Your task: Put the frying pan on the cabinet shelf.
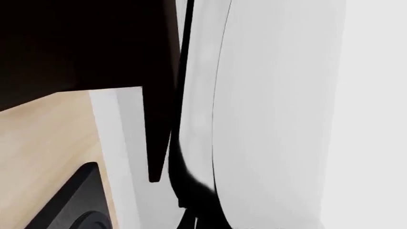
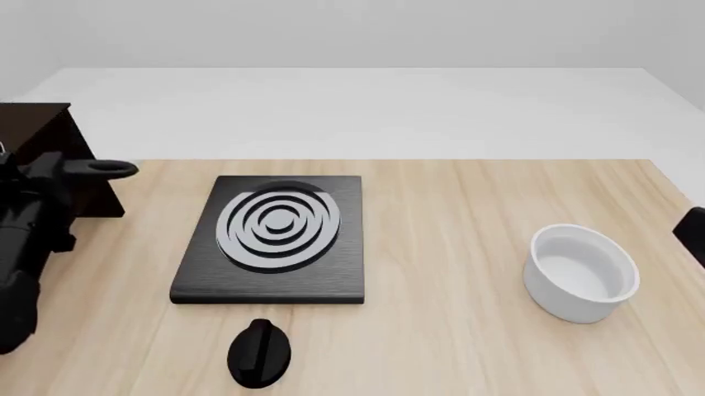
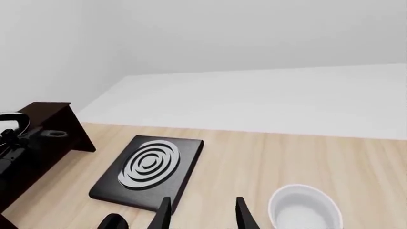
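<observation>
The left arm (image 2: 25,239) is matte black all over, built of chunky rounded segments stacked one after another, with small knobby protrusions along its side near the wrist. No cables, screws or markings can be made out on it; the dark surfaces blur together. The right gripper (image 3: 202,213) shows only as two slim black fingers (image 3: 163,214), flat-sided and tapering to narrow tips, with a clear gap between them. A small dark sliver of the right arm (image 2: 694,233) shows too, black like the left arm.
</observation>
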Motion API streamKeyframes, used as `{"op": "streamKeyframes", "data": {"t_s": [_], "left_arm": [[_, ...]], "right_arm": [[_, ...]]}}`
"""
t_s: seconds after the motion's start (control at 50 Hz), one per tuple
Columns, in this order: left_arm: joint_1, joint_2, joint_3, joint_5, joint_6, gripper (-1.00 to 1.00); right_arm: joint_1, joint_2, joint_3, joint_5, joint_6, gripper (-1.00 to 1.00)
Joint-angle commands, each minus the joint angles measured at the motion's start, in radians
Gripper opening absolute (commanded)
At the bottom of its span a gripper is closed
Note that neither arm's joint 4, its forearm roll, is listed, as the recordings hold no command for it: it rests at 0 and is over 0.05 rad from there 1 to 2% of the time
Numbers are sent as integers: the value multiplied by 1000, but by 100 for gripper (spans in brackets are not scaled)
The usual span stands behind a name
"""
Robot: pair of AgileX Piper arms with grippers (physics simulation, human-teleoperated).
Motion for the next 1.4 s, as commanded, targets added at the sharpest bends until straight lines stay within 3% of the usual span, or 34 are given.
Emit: {"op": "streamKeyframes", "data": {"t_s": [0.02, 0.22, 0.24, 0.8, 0.96, 1.02, 1.08, 1.26, 1.4], "left_arm": [[19, 24, 17, -53, -1, -100], [37, 17, 6, -34, 10, -100], [39, 9, 4, -28, 15, 100], [9, -111, -5, 59, 55, 100], [-7, -148, 31, 72, 55, 100], [-12, -187, 18, 134, 118, 100], [-16, -198, 39, 121, 100, 100], [-45, -307, 35, 225, 154, 100], [-48, -349, 51, 246, 154, 100]], "right_arm": [[-2, -8, 7, 10, 3, 100], [-11, -21, 10, 23, -5, 100], [-12, -24, 10, 26, -4, 100], [0, -33, 32, 30, 3, 100], [-6, -39, 32, 35, 4, 100], [-8, -43, 29, 40, 4, 100], [-11, -44, 25, 44, 4, 100], [-10, -54, 34, 48, 10, 100], [-12, -65, 36, 60, 12, 100]]}}
